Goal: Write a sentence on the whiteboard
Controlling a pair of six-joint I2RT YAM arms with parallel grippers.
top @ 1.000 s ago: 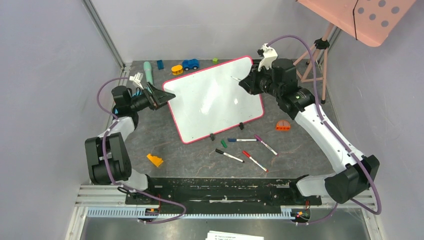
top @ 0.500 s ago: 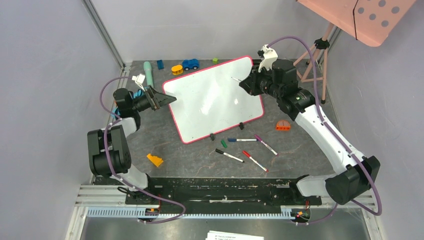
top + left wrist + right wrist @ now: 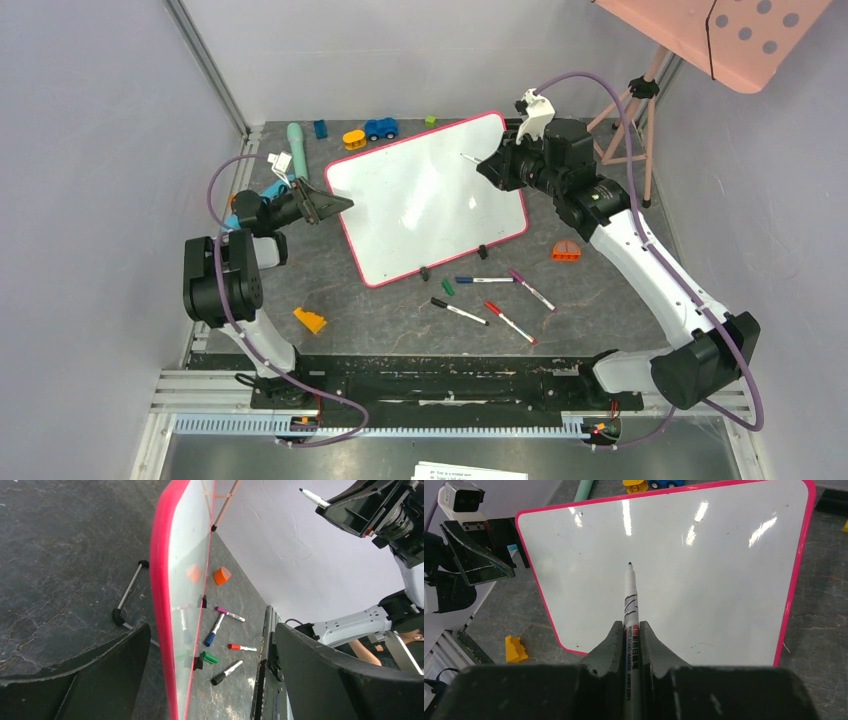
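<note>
- Two sets of jaws are seen: left jaws are spread wide at the whiteboard's [image 3: 400, 215] left rim, nothing gripped.
- Marker [image 3: 631, 605] is clamped in right jaws, tip just short of the board.
- Whiteboard is propped tilted on worktop [image 3: 400, 320].

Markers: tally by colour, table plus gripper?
Blue marker: 1
Purple marker: 1
Black marker: 1
Red marker: 1
Uncapped marker in the right gripper, tip looks green: 1
Total: 5 markers. The loose green cap on the table is not counted.
</note>
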